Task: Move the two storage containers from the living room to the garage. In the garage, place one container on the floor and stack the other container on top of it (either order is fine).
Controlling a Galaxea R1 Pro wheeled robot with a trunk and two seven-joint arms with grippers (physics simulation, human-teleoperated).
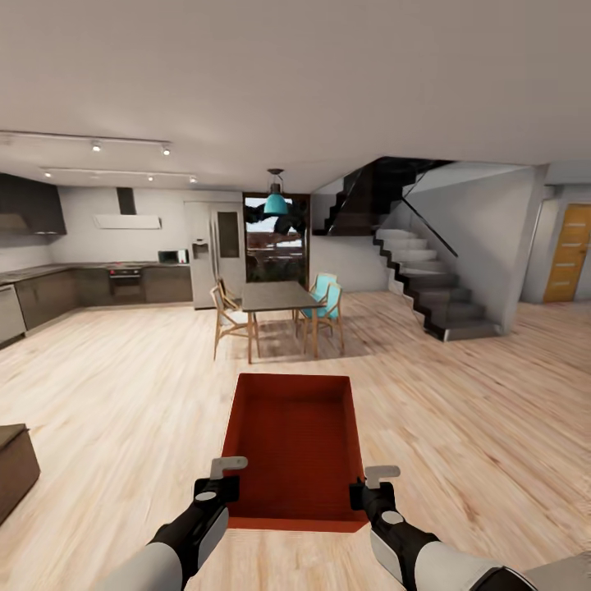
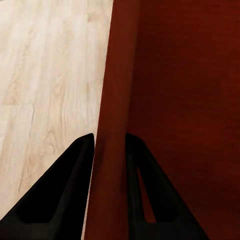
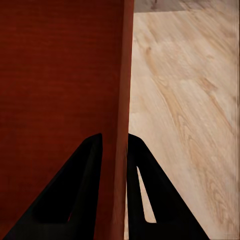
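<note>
Orange-red plastic, the storage container hangs low in the frame's centre, carried above the wood-plank floor. The left pincer and right pincer each clamp a thin side wall near its near end. It looks light, stiff, slick; two-sided rim holds suit it. Beyond stand a dining table and stairs.

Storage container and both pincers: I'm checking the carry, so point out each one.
storage container (image 1: 295, 447), head view, ribbed inner bottom.
left pincer (image 2: 109, 150), left wrist view, gap at the container's wall.
right pincer (image 3: 115, 147), right wrist view, gap at the container's wall.
</note>
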